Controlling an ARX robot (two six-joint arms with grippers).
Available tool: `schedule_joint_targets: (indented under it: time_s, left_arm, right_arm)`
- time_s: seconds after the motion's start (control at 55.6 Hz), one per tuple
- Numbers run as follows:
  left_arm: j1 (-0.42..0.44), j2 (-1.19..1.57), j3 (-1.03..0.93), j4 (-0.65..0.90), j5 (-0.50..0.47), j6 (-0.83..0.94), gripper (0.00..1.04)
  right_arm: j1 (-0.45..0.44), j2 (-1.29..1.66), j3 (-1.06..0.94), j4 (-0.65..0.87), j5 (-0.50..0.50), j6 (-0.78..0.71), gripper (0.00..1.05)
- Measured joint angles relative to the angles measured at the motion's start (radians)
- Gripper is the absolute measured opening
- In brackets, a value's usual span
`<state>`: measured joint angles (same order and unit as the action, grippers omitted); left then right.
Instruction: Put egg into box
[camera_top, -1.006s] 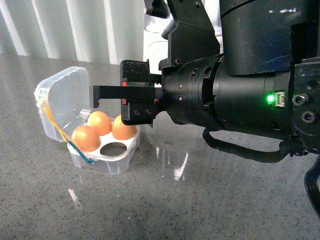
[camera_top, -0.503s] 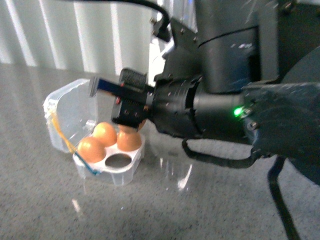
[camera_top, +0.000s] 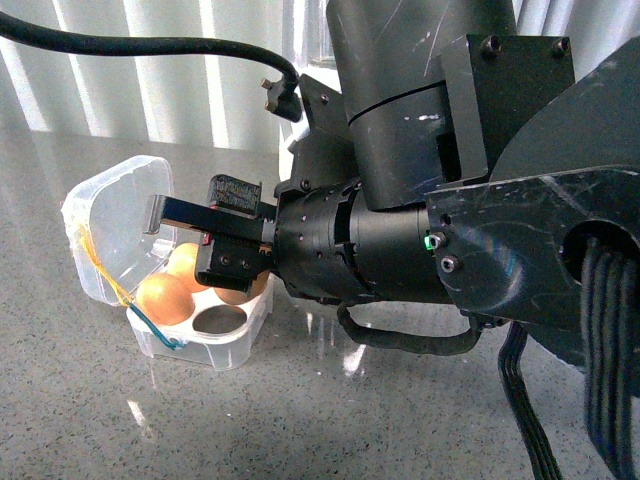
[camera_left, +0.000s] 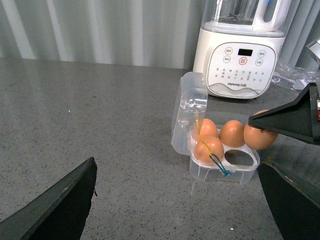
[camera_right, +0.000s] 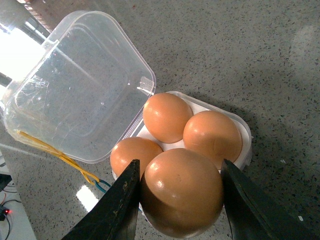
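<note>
The box (camera_top: 205, 345) stands on the grey counter with its clear lid (camera_top: 115, 225) open. Its white tray holds three eggs and has one empty hole (camera_top: 222, 319). My right gripper (camera_right: 182, 200) is shut on the egg (camera_right: 182, 192) and holds it just above the tray, near the empty hole. In the left wrist view the held egg (camera_left: 260, 136) hangs over the box (camera_left: 225, 167) at its edge. In the front view the right gripper (camera_top: 215, 250) covers the held egg. My left gripper (camera_left: 175, 215) is open and empty, some way from the box.
A white blender (camera_left: 242, 60) stands behind the box by the ribbed wall. Yellow (camera_right: 55, 152) and blue (camera_right: 102, 185) elastic bands hang from the lid's side. Grey counter (camera_left: 90, 125) stretches out beside the box. My right arm (camera_top: 450, 230) fills much of the front view.
My right gripper has moved down and to the left with the egg, closer over the tray. The arm now fills more of the front view. The three eggs in the tray have not moved.
</note>
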<state>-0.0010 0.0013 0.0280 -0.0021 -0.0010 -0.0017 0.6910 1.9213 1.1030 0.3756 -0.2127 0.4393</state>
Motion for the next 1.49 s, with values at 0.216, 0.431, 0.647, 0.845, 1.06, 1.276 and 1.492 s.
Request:
schedule_joint_targets:
  time_s: [0.216, 0.431, 0.647, 0.845, 1.06, 1.276, 1.492]
  left_arm:
    - [0.000, 0.000, 0.000, 0.000, 0.000, 0.000, 0.98]
    - [0.000, 0.000, 0.000, 0.000, 0.000, 0.000, 0.98]
    - [0.000, 0.000, 0.000, 0.000, 0.000, 0.000, 0.98]
    - [0.000, 0.000, 0.000, 0.000, 0.000, 0.000, 0.98]
    - [0.000, 0.000, 0.000, 0.000, 0.000, 0.000, 0.98]
    - [0.000, 0.000, 0.000, 0.000, 0.000, 0.000, 0.98]
    - [0.000, 0.000, 0.000, 0.000, 0.000, 0.000, 0.98]
  right_arm:
    - [0.006, 0.016, 0.025, -0.018, -0.019, 0.002, 0.40]
    - [0.014, 0.029, 0.034, -0.038, -0.027, -0.002, 0.60]
    - [0.002, 0.007, 0.025, -0.027, -0.027, -0.003, 0.99]
    - [-0.033, -0.042, -0.008, -0.019, -0.011, -0.007, 0.97]
    - [-0.117, -0.137, -0.096, 0.016, 0.131, -0.006, 0.97]
    - [-0.243, -0.258, -0.209, 0.004, 0.354, -0.062, 0.97]
    - [-0.333, -0.464, -0.347, 0.075, 0.491, -0.246, 0.97]
